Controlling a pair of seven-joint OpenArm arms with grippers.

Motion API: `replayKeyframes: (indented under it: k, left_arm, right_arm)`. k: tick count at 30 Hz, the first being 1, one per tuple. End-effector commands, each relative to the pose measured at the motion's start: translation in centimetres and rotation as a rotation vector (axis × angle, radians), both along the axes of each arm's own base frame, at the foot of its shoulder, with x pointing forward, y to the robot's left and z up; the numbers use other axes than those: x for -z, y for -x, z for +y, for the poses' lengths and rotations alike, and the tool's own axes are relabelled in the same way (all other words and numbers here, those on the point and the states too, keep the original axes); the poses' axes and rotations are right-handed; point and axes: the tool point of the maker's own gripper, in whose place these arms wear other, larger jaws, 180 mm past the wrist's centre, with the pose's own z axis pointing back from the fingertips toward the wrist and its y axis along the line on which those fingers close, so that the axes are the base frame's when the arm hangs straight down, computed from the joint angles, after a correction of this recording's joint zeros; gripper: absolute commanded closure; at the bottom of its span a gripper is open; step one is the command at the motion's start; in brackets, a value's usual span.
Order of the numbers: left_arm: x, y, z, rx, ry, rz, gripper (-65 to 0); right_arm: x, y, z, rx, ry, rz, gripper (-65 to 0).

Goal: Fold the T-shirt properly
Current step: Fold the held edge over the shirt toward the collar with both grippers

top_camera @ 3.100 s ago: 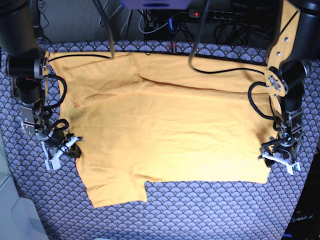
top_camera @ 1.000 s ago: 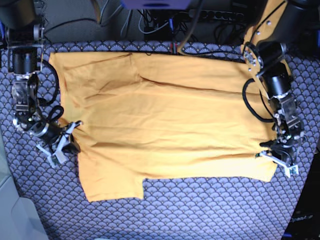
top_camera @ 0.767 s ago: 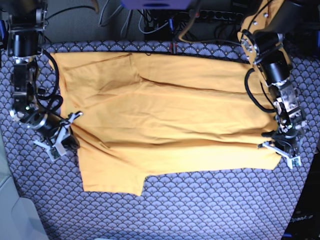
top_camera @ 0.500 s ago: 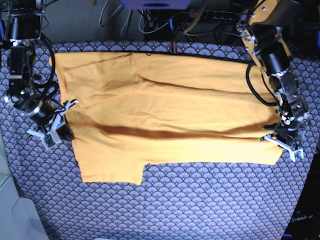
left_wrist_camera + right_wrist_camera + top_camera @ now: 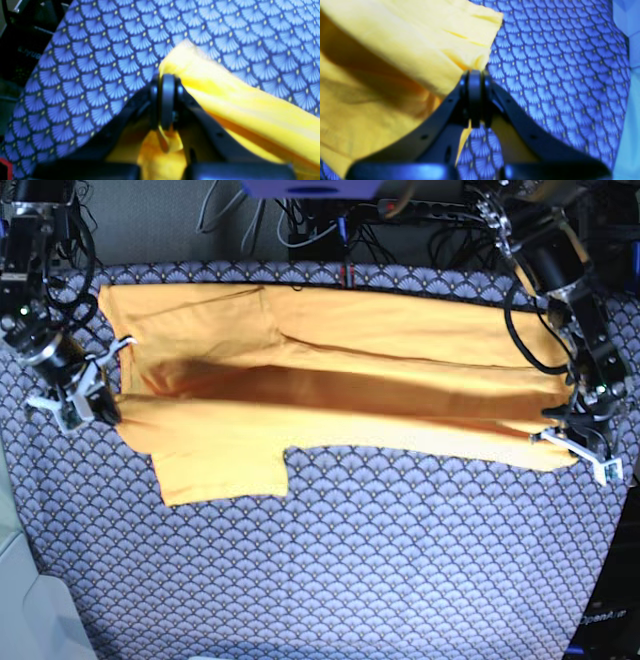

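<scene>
The orange-yellow T-shirt (image 5: 330, 395) lies spread across the far half of the table, its near half lifted into a raised fold with a dark hollow under it. My left gripper (image 5: 580, 442) is shut on the shirt's hem edge at the right; the left wrist view shows its gripper (image 5: 166, 100) pinching yellow fabric (image 5: 225, 100). My right gripper (image 5: 85, 395) is shut on the shirt's edge at the left, by the sleeve (image 5: 220, 465); the right wrist view shows its gripper (image 5: 475, 97) clamped on fabric (image 5: 407, 50).
The purple-grey fan-patterned cloth (image 5: 380, 570) covers the table. Cables and a power strip (image 5: 420, 210) lie behind the far edge. A pale surface (image 5: 15, 580) borders the near left.
Both grippers have carried the shirt's near edge up and toward the far side. The near half has risen into a fold over the middle, and the sleeve has moved away from the front.
</scene>
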Motion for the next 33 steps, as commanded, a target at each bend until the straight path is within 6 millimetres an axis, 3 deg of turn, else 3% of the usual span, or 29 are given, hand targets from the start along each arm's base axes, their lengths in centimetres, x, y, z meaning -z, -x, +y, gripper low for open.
replayKeyframes:
  k: [1, 17, 20, 25, 33]
  left_arm:
    - [-2.0, -0.4, 0.8, -0.005, -0.032, -0.058, 0.0]
    - [1.7, 5.7, 0.6, -0.003, -0.001, 0.034, 0.0]
    - [1.0, 7.0, 1.6, -0.036, -0.020, 0.023, 0.0]
    - [-1.5, 8.3, 1.5, -0.043, -0.067, -0.028, 0.0]
    - [-0.9, 9.1, 1.1, -0.042, -0.063, -0.013, 0.0]
  right_arm:
    - [-1.3, -0.2, -0.4, -0.003, 0.005, -0.040, 0.0]
    - [0.6, 3.8, -2.6, 0.165, -0.050, 0.002, 0.0]
    - [0.8, 4.1, -2.7, 0.170, -0.049, 0.010, 0.0]
    - [0.7, 4.0, -2.7, 0.170, -0.050, 0.006, 0.0]
    - [0.7, 4.0, -2.7, 0.170, -0.050, 0.008, 0.0]
